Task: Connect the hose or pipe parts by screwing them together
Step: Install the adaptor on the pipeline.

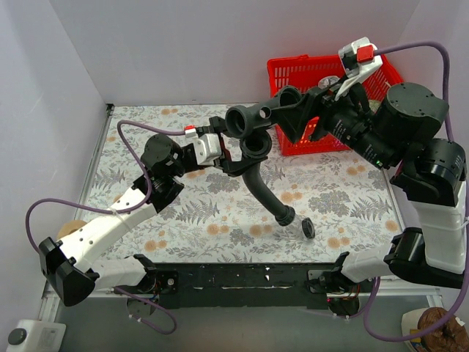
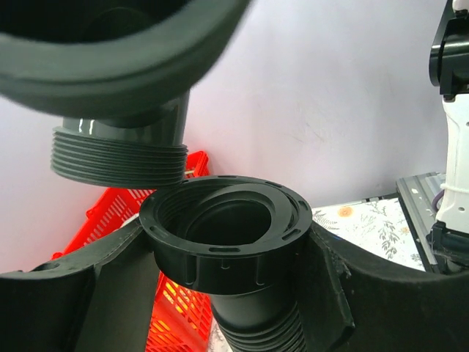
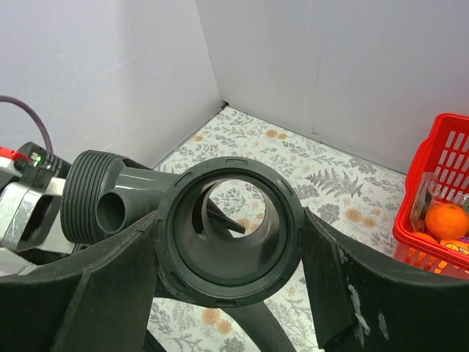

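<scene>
Mid-air above the bench (image 1: 183, 220), left gripper (image 2: 223, 253) clamped on the ribbed hose (image 2: 260, 330) at its collar (image 2: 220, 213), right gripper (image 3: 231, 242) clamped on the T-fitting (image 3: 135, 194): centre the fitting's threaded end (image 2: 117, 154), now just above and off-axis, squarely over the collar before turning.

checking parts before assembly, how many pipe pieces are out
3: grey T fitting in the right gripper, black hose in the left gripper, small black ring on the table. Basket may hide more.
</scene>
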Motion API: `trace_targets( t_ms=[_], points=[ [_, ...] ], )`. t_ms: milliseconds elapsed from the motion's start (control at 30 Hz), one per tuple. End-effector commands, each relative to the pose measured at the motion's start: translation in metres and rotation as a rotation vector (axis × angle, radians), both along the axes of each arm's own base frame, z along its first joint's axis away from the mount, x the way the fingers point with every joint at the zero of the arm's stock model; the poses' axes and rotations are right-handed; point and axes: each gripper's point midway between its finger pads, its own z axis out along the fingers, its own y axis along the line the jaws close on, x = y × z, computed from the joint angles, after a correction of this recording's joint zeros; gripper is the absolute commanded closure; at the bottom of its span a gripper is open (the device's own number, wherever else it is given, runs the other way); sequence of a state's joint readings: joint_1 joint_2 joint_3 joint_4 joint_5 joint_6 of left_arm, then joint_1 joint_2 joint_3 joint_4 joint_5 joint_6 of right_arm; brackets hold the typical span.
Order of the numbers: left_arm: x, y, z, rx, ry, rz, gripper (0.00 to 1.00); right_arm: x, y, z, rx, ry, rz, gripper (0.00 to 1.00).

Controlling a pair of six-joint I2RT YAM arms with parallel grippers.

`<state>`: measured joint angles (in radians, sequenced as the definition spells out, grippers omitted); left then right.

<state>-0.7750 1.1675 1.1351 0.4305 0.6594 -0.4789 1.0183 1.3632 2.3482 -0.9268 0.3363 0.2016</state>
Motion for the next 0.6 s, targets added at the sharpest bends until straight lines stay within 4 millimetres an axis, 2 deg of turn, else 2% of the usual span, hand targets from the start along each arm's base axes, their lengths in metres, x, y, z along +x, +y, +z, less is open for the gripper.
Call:
trace_targets(
  t_ms=[0, 167, 400, 567],
  points=[
    [-0.003, 0.008, 0.027, -0.077, -0.021, 0.026, 0.76, -0.018, -0.005, 0.009, 0.016, -0.056, 0.083, 0.99],
    [0.009, 0.005, 0.036, -0.149, 0.138, 0.029, 0.76, -0.028, -0.001, 0.014, 0.000, -0.083, 0.148, 0.99],
    [0.020, 0.001, 0.040, -0.181, 0.177, 0.051, 0.77, -0.031, 0.019, -0.015, -0.079, -0.014, 0.223, 0.99],
    [0.018, 0.006, 0.048, -0.206, 0.117, 0.067, 0.77, -0.015, 0.015, -0.031, -0.137, 0.020, 0.143, 0.99]
  ],
)
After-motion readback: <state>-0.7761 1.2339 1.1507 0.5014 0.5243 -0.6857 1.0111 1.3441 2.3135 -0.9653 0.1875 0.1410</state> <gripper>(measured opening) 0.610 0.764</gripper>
